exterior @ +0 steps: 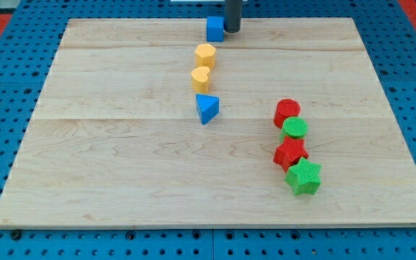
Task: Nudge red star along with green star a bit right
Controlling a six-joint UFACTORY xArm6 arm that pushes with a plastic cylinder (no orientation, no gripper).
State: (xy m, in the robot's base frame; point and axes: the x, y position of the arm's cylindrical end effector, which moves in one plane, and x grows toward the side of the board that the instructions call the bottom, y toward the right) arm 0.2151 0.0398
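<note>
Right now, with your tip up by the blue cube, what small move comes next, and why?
Probably bring my tip down toward the view's bottom, to the left of the red star and green star. It sits beside the blue cube, far from both, and must push them rightward.

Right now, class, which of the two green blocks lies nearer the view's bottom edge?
The green star-shaped block, lowest in the right-hand column; the round green block sits higher, between two red blocks.
</note>
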